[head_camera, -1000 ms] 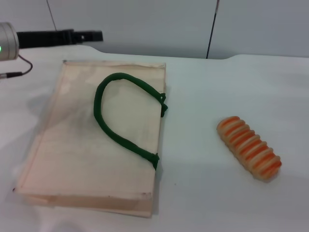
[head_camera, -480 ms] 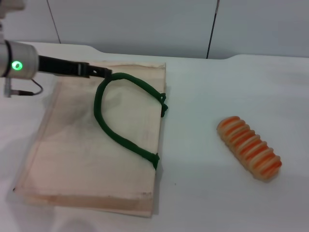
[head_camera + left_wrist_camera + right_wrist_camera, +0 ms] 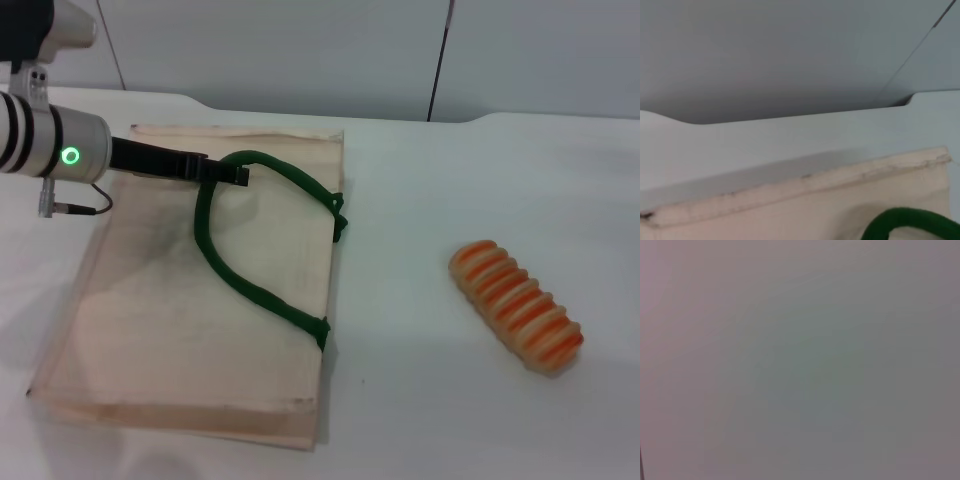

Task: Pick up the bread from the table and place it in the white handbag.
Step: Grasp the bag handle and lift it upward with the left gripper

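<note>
The white handbag [image 3: 180,300] lies flat on the left of the table [image 3: 450,200], with a dark green handle [image 3: 240,280] looped on top. The left wrist view shows its far edge [image 3: 805,185] and a piece of the handle [image 3: 910,222]. The bread [image 3: 516,306], striped orange and cream, lies on the table to the right of the bag, well apart from it. My left gripper [image 3: 235,172] reaches in from the left, low over the bag's far part, its tip at the top of the handle loop. My right gripper is not in view.
A grey wall [image 3: 300,50] with a dark vertical seam [image 3: 438,60] stands behind the table's far edge. The right wrist view shows only a plain grey surface [image 3: 800,360].
My left arm has come in from the far left edge, moving right and down over the bag until its tip reached the handle loop. The bag and the bread have hardly moved.
</note>
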`<state>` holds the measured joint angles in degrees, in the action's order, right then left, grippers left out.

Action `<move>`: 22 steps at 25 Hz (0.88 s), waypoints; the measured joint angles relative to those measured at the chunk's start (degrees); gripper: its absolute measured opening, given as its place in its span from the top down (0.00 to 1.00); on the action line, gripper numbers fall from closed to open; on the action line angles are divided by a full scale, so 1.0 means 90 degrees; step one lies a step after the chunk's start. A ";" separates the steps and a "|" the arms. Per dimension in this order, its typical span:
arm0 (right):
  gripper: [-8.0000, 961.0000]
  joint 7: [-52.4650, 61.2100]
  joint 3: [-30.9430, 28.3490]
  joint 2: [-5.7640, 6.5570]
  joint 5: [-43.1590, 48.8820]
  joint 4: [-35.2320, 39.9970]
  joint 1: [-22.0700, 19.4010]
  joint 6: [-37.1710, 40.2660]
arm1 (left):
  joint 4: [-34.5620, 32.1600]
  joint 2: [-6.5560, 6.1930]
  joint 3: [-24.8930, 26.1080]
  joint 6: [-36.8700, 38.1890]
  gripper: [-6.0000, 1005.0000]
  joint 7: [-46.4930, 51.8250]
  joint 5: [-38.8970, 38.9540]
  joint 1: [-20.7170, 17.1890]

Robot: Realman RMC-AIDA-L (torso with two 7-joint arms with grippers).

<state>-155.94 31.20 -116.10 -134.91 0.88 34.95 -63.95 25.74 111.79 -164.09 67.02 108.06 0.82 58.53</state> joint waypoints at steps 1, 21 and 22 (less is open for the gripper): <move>0.08 0.0001 0.0000 0.0000 0.0000 0.0000 0.0001 -0.0001 | -0.0036 0.0001 0.0002 -0.0058 0.22 -0.0004 0.0008 0.0000; 0.08 0.0003 0.0000 0.0000 0.0000 0.0000 0.0002 0.0024 | -0.0385 0.0010 0.0020 -0.0517 0.56 0.0137 0.0174 -0.0117; 0.08 0.0003 0.0000 0.0000 0.0000 0.0000 0.0002 0.0025 | -0.0384 0.0010 0.0019 -0.0508 0.58 0.0137 0.0205 -0.0119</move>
<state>-155.91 31.20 -116.10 -134.91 0.88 34.96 -63.72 22.28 111.88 -163.92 62.45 109.29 2.67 57.46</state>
